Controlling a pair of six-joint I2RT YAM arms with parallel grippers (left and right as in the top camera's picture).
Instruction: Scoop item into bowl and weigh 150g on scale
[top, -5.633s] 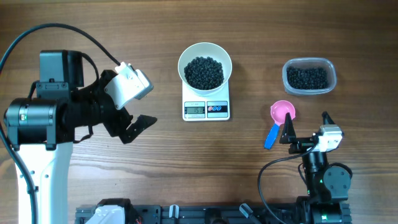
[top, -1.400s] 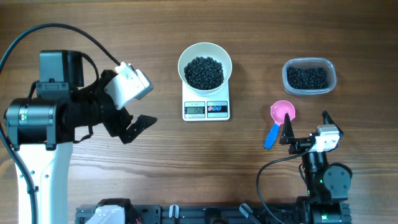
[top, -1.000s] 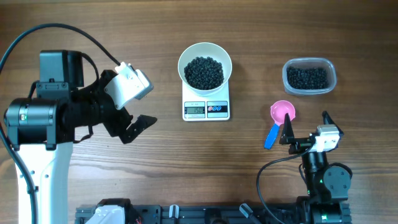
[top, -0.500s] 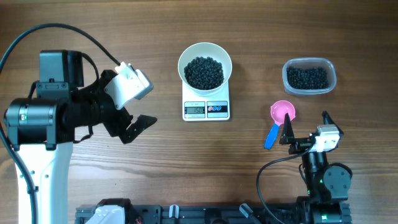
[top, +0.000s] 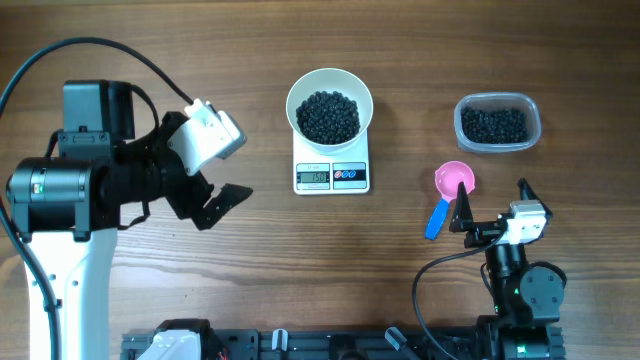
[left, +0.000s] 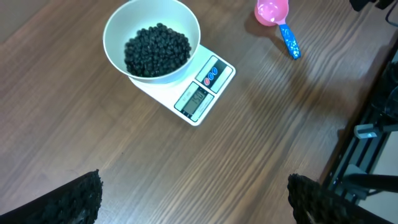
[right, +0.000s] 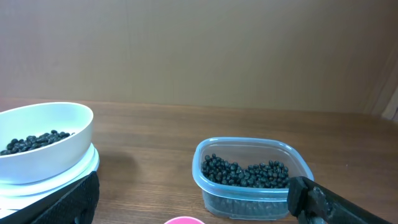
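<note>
The white bowl (top: 330, 88) sits on the white scale (top: 332, 176) at the table's middle back, holding a heap of the black beads (top: 329, 116); its display is lit. The left wrist view shows the same bowl (left: 152, 22), beads (left: 157, 50) and scale (left: 205, 93). More beads (top: 493, 124) lie in a clear tub (top: 497, 122) at the right. My left gripper (top: 215, 175) hovers open to the left of the scale, nothing between its fingers. My right gripper (top: 492, 206) stands open near the front right, just to the right of the pink scoop (top: 448, 196), empty. In the right wrist view the tub (right: 252, 177) lies ahead and the bowl (right: 43, 140) to the left.
The pink scoop with its blue handle lies on the table between the scale and my right gripper, its cup (left: 272, 10) empty. A black rail (top: 330, 344) runs along the table's front edge. The left arm fills the left side.
</note>
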